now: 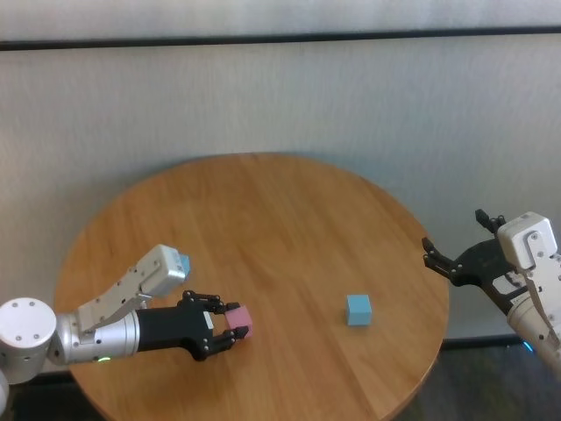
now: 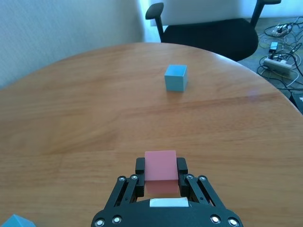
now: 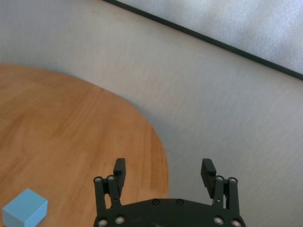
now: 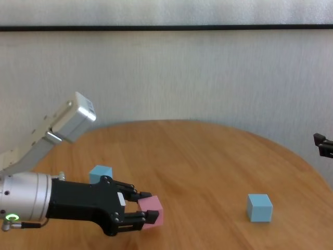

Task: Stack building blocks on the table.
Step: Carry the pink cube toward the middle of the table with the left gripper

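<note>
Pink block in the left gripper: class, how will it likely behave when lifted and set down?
The pink block looks like a rigid cube, so the left gripper probably holds it without squashing. Flat faces suggest no rolling on the table. Matte surface, likely not slippery.

Round wooden table (image 1: 263, 228), grain visible. Light blue cube (image 1: 358, 310) rests toward the right near edge; second light blue cube (image 4: 100, 174) toward the left edge. Pink cube (image 1: 240, 321) in the left gripper.
</note>
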